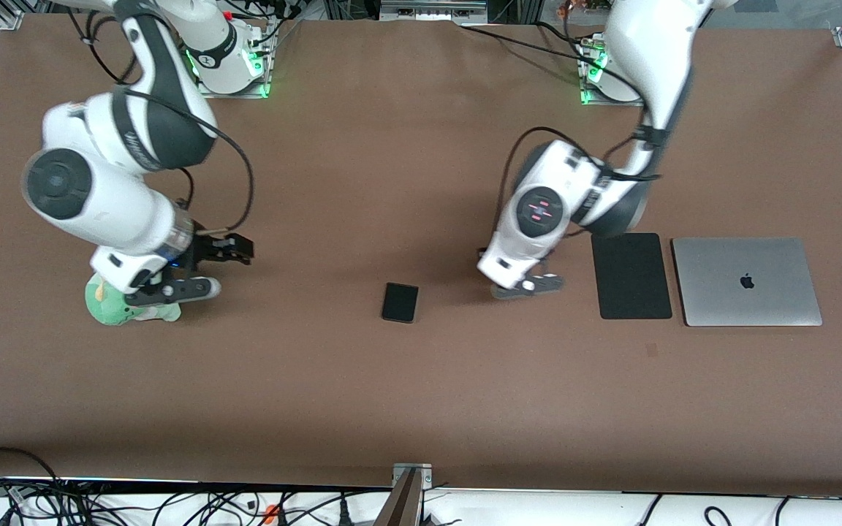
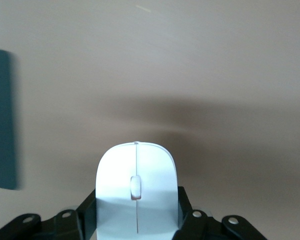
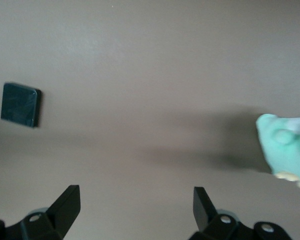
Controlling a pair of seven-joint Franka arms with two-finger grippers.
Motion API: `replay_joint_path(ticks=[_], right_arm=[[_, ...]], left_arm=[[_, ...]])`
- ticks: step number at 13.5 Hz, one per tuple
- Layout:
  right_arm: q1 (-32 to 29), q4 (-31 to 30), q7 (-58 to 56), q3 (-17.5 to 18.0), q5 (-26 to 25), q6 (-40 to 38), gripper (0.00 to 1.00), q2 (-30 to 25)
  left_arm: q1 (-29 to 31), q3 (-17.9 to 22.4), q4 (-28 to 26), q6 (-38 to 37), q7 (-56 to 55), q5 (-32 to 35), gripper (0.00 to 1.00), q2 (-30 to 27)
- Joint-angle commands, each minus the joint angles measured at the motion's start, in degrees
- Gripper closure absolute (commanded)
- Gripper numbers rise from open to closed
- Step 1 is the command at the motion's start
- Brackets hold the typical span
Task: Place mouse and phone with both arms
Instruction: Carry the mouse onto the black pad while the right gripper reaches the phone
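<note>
My left gripper (image 1: 531, 286) is shut on the white mouse (image 2: 136, 170), holding it well above the table between the phone and the black mouse pad (image 1: 631, 275). In the left wrist view the mouse sits between the two black fingers (image 2: 184, 207). In that view the pad (image 2: 1, 120) shows at the edge. The black phone (image 1: 400, 302) lies flat on the table's middle; it also shows in the right wrist view (image 3: 21, 104). My right gripper (image 1: 209, 269) is open and empty over bare table beside a green plush toy; its gap shows in the right wrist view (image 3: 136, 194).
A green plush toy (image 1: 125, 307) sits under the right arm's wrist, toward the right arm's end; it also shows in the right wrist view (image 3: 285, 147). A closed silver laptop (image 1: 746, 281) lies beside the mouse pad toward the left arm's end. The brown table (image 1: 421, 394) extends toward the front camera.
</note>
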Motion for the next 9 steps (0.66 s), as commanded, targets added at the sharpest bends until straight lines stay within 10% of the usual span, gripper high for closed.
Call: replay_joint_path(ticks=[1, 9], right_arm=[[3.67, 2.0, 8.85, -0.16, 0.7, 4.85, 0.0, 4.73], [15.8, 11.93, 34.6, -0.25, 0.53, 20.15, 0.0, 22.66]], left_arm=[[10.39, -0.9, -0.56, -1.83, 14.62, 0.75, 0.72, 0.79], [22.63, -0.9, -6.44, 4.15, 30.5, 1.54, 0.71, 4.74]])
